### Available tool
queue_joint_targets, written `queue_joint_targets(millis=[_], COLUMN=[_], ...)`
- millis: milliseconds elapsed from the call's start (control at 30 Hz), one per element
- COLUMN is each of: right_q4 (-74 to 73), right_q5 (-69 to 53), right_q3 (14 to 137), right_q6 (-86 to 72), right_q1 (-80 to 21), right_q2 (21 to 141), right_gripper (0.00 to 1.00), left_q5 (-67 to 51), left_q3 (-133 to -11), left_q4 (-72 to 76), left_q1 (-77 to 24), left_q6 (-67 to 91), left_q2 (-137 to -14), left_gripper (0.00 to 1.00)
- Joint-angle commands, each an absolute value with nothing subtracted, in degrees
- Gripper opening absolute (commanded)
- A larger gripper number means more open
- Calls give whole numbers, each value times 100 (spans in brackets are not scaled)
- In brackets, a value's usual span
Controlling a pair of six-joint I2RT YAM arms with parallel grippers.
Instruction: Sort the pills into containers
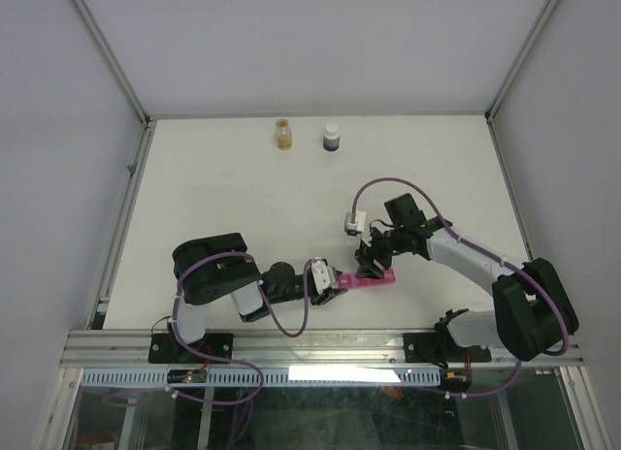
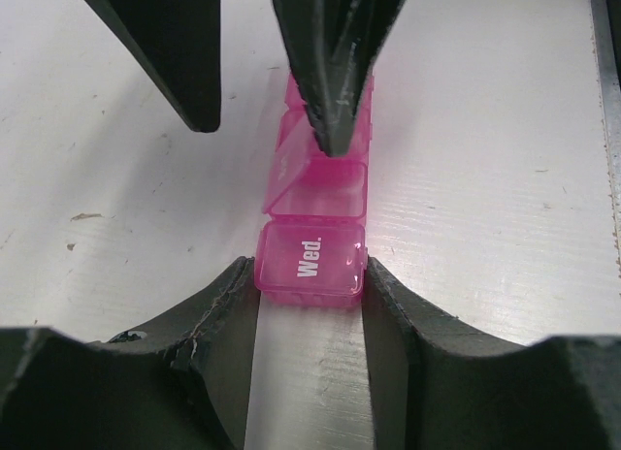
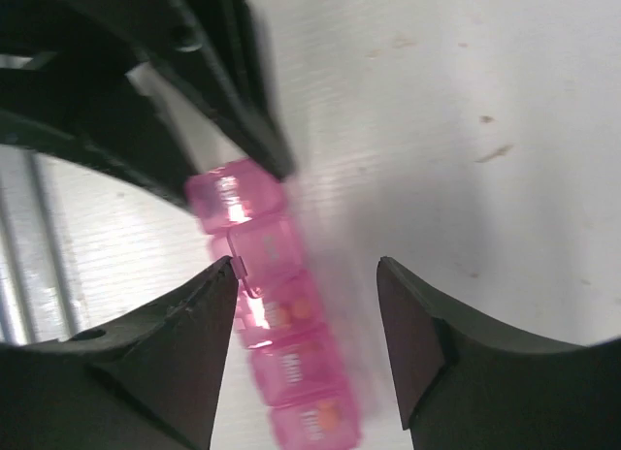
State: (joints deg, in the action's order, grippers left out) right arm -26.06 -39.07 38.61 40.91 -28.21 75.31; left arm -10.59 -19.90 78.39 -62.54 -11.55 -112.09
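The containers are one pink strip organiser (image 1: 375, 279) lying on the table between my two arms. My left gripper (image 1: 336, 288) is shut on its near end, with the "Wed." compartment (image 2: 310, 261) pinched between the fingers (image 2: 225, 324). The lid (image 2: 289, 169) of the compartment beyond it stands partly lifted. My right gripper (image 1: 371, 263) hovers just over the strip, open, and one of its fingers (image 2: 332, 72) points down onto that compartment. Blurred in the right wrist view, the organiser (image 3: 291, 365) runs between the right gripper (image 3: 309, 270) jaws, closer to the left one. Orange pills (image 3: 303, 307) show inside some compartments.
At the back of the table stand a small clear bottle with orange contents (image 1: 283, 135) and a dark white-capped bottle (image 1: 332, 138). A metal frame rail (image 1: 320, 345) runs along the near edge, and white walls close in the table's left, right and back.
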Motion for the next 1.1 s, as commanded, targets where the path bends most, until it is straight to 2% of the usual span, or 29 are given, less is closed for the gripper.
queue_joint_targets(millis=[0,300,533,667,800,933,1000,1033,1067], right_q4=[-2076,-1742,-1783,-2014,-2719,-3305,-3468,-3545,-3571], right_q5=[-3628,-3049,-2661,-2738,-3609,-4238,-4387,-4446,-4508], right_q3=[4153,4216,4305,4489,4936,5399,5589,5709,5767], right_q6=[3917,3468,3497,3443,3607,3713,3601,3518,3419], right_q1=[-2725,-2798,-3090,-3051,-2542,-2186,-2123,-2098,-2087], right_q2=[7457,7925,8327,8317,7963,7601,7443,7391,7351], right_gripper=[61,45,41,43,61,70,72,72,73], left_q5=[-1455,-1418,-1326,-1224,-1037,-973,-967,-958,-928], left_q3=[-1995,-2039,-2070,-2070,-2101,-2260,-2328,-2325,-2310], left_q4=[7967,7924,7906,7929,7882,7525,7425,7424,7429], left_q1=[-6329,-6306,-6302,-6283,-6214,-6008,-5897,-5849,-5812], left_q6=[-1153,-1124,-1087,-1028,-938,-793,-643,-574,-505], left_q2=[-11074,-11090,-11101,-11103,-11047,-10932,-10860,-10802,-10738], left_gripper=[0,0,0,0,0,15,39,55,64])
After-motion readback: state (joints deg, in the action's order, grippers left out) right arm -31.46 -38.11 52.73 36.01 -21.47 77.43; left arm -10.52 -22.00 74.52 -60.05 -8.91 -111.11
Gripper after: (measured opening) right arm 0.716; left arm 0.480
